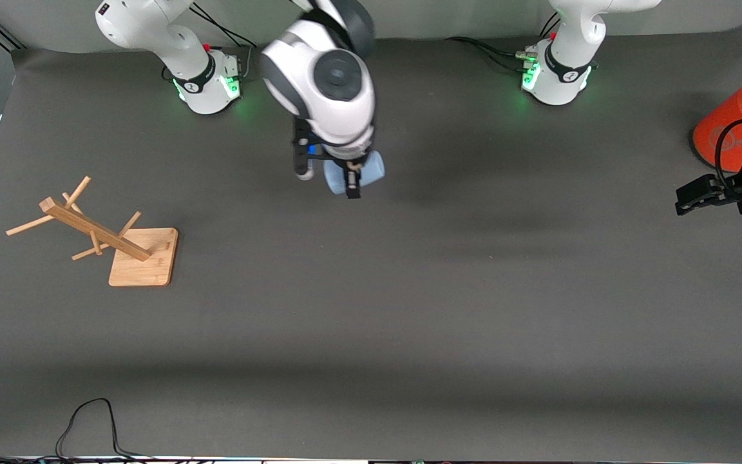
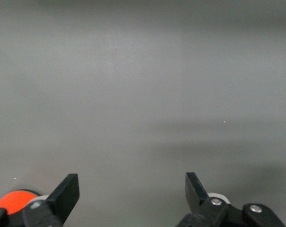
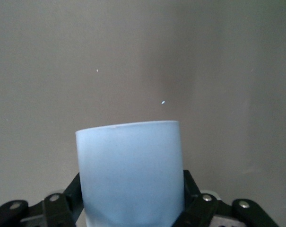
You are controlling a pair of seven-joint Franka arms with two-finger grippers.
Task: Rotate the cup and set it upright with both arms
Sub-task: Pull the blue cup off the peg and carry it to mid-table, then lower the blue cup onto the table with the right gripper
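Dark grey matting covered the whole counter (image 1: 409,309), and a pale wall ran along the edge where the two arm bases stood with green light at their feet. Toward the right arm's end of the counter a wooden rack (image 1: 104,232) with slanted pegs stood on its square board. At the left arm's end an orange cylinder (image 1: 735,125) with a grey top stood close to the edge of the counter. The right arm reached from its base out over the middle part of the counter, and the right hand (image 1: 353,183) was clamped on the cup (image 1: 361,169). In the front view the pale-blue cup showed on both sides of the black fingers, under the white wrist, lying rather sideways than upright. In the right wrist view the cup (image 3: 131,172) stuck out between the two black fingers, which pressed on its sides, with only the grey matting past it. The cup hung well above the counter. The left arm waited at its own end, with the left hand (image 1: 693,196) near the orange cylinder. In the left wrist view its fingers (image 2: 67,191) stood wide apart with nothing between them.
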